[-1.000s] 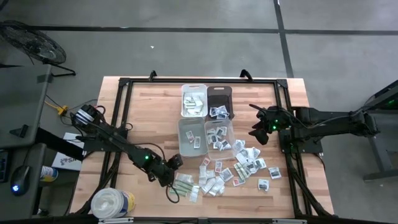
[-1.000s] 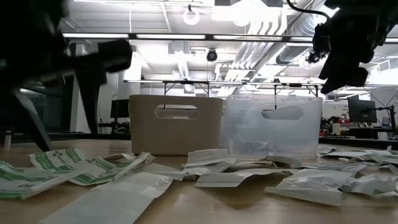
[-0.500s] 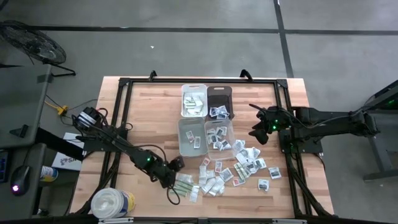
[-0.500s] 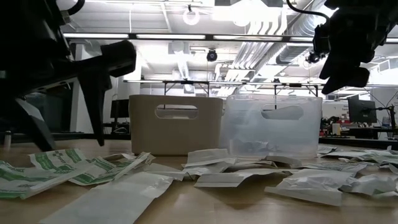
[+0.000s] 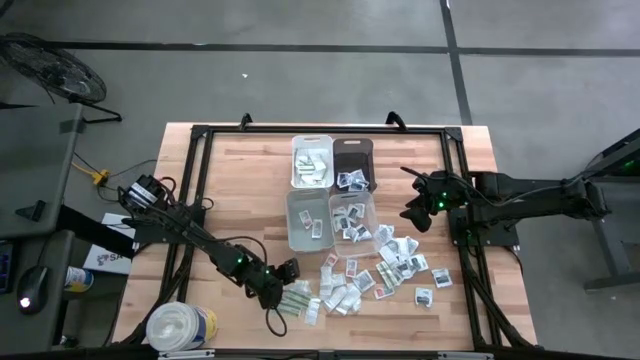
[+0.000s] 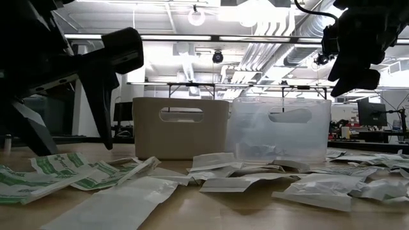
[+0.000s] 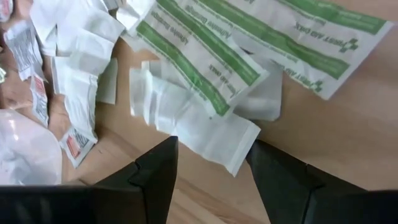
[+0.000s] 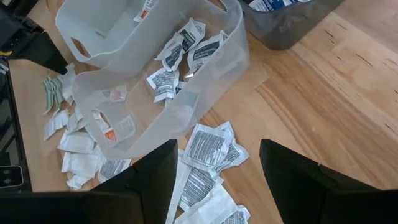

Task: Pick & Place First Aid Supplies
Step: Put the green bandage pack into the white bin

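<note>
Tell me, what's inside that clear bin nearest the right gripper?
Inside the clear bin lie several white packets with dark print. Whatever sits beneath those packets is covered and cannot be seen.

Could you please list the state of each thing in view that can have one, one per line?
Left gripper: open, fingers empty, low over the green-striped packets.
Right gripper: open, empty, held above the table beside the bins.
Clear bin: upright, several packets inside.
Dark bin: upright, a few packets inside.
White bin: upright, holds packets.
Loose packets: scattered flat on the table.
Round tub: upright, at the table's near-left corner.
</note>
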Controlling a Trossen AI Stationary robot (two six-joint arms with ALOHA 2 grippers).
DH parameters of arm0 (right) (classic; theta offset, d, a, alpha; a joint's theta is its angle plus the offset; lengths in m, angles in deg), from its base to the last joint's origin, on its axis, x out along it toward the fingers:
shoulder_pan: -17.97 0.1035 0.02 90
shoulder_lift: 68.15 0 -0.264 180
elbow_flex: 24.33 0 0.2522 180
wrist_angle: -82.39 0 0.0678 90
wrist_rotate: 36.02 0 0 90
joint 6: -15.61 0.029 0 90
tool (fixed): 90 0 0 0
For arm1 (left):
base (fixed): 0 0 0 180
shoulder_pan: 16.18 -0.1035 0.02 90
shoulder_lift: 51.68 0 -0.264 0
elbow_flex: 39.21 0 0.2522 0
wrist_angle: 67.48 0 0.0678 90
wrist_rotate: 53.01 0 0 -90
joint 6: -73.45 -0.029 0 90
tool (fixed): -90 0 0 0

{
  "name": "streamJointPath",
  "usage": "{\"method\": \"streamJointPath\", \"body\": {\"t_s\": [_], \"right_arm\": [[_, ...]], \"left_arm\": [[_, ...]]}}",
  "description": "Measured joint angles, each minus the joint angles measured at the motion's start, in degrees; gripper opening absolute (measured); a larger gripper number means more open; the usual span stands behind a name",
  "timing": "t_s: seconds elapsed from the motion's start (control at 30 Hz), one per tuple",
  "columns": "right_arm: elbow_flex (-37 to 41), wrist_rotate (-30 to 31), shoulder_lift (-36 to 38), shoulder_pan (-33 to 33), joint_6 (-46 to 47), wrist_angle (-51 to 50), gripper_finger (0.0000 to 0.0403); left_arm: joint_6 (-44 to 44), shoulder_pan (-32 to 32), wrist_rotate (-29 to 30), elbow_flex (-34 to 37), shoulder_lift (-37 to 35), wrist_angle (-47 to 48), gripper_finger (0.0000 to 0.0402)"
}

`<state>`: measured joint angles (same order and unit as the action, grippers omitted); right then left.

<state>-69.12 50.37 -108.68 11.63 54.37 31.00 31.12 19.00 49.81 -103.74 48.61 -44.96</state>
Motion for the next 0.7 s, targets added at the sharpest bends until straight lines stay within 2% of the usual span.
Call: {"method": "streamJointPath", "body": {"t_s": [0.3, 0.7], "right_arm": [[0.0, 0.1, 0.0, 0.0, 0.0, 0.0, 0.0222], [0.0, 0.0, 0.0, 0.0, 0.4, 0.0, 0.0222]], "left_arm": [[0.1, 0.2, 0.9, 0.0, 1.0, -2.2, 0.0192], [5.6, 0.3, 1.3, -0.1, 3.1, -2.6, 0.0079]]}}
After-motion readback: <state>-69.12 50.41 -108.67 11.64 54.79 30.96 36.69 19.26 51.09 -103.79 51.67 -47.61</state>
